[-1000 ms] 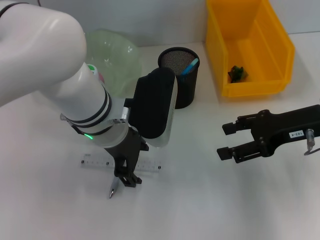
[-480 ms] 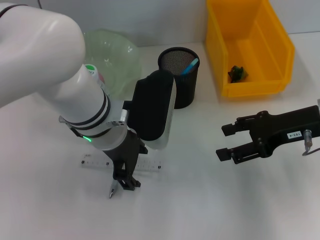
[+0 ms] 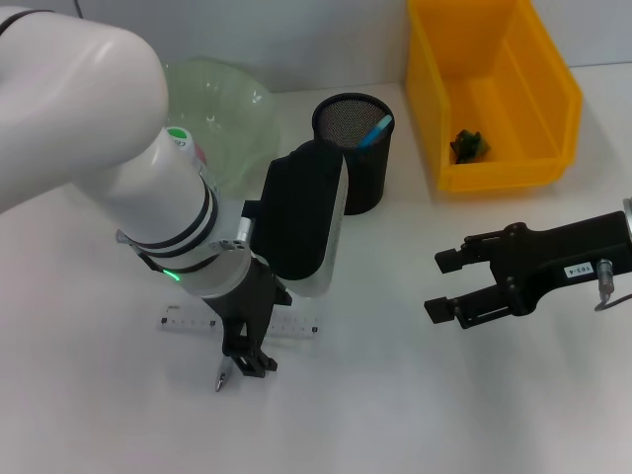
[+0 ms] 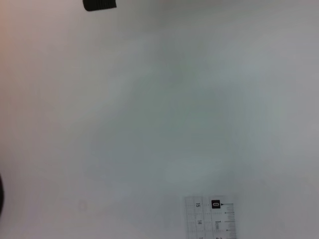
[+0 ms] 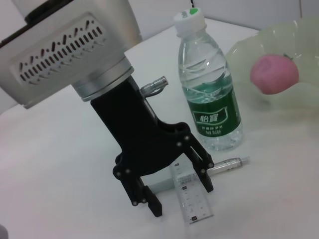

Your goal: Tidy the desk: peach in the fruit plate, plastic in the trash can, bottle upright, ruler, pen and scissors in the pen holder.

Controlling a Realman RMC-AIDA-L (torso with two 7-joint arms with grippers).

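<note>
- The clear plastic ruler lies flat on the white table in the lower left of the head view, printed with fine black graduation marks; the left wrist view shows one end of it at its bottom edge, with a small black square marking.
- A slim silver pen lies just below the ruler, its tip toward the bottom of the frame.
- The left gripper stands point-down over the ruler and pen, its black fingers spread apart and holding nothing.
- In the right wrist view a water bottle stands upright beside the pen: clear ribbed plastic, white cap, green label with white characters too small to read.
- A pink peach sits in the translucent pale green fruit plate, upper left of the head view.
- The black mesh pen holder, top centre, holds a blue-handled item.
- The yellow plastic bin, upper right, contains a small dark green object.
- The right gripper hovers at centre right, black fingers wide apart and empty.
</note>
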